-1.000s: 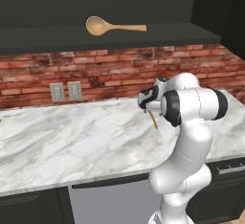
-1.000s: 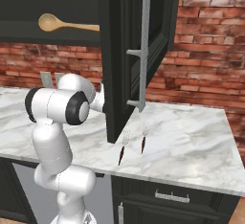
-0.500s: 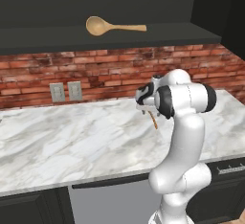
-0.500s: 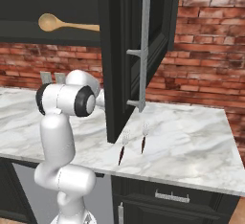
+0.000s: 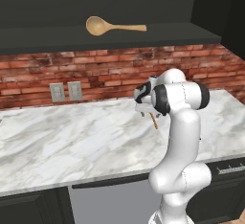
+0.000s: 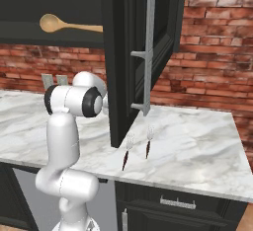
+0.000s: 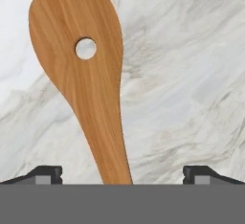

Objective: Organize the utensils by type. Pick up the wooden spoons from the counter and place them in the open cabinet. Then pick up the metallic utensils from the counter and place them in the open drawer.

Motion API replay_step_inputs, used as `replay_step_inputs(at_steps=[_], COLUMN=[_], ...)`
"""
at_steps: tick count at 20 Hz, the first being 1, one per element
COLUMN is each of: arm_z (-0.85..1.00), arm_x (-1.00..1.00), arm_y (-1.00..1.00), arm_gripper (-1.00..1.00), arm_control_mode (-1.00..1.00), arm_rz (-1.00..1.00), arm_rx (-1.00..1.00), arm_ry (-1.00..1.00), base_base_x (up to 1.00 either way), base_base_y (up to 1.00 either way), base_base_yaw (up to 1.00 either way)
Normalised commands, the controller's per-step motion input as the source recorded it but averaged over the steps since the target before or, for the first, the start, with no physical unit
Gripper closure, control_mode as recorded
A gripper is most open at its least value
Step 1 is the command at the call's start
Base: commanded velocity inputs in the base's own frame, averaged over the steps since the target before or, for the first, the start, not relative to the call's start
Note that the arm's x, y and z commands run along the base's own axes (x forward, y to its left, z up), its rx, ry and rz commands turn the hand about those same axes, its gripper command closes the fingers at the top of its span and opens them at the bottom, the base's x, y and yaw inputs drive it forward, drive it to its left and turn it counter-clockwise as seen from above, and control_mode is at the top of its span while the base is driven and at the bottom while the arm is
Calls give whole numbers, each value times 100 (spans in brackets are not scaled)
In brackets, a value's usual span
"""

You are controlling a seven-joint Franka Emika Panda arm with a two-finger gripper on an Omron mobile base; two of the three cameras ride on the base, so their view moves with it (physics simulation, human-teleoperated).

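I see the jaws (image 7: 122,173) spread wide over the counter (image 7: 191,74), one tip at each lower corner of the hand view, pinching nothing. The orange-brown spoon (image 7: 88,74) lies flat on the marble between the tips; its handle runs down the middle of the gap and its blade, with a round hole through it, points away from the hand. Neither tip touches it.

In the left base view the hand sits low beside the arm's elbow, and a short length of the same spoon (image 5: 154,120) shows just below it on the counter (image 5: 72,141).

The tan spoon (image 5: 103,26) lies on the cabinet (image 5: 143,39) shelf, bowl to the left, handle to the right.

In the right base view two forks (image 6: 136,151) lie side by side near the counter's front edge, just right of the open cabinet door (image 6: 128,57), heads toward the wall, well apart from the arm.
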Motion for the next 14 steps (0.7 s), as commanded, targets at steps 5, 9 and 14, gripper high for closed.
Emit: replay_step_inputs(at_steps=[5, 9, 14], arm_z=[-35, -38, -24], arm_x=[0, 0, -19], arm_y=[0, 0, -2], arm_gripper=[-100, 100, 100], arm_control_mode=[-100, -100, -100], arm_rz=[0, 0, 2], arm_rx=[0, 0, 1], arm_ry=[0, 3, 1], base_base_x=[0, 0, 0], base_base_y=[0, 0, 0], base_base_yaw=[0, 0, 0])
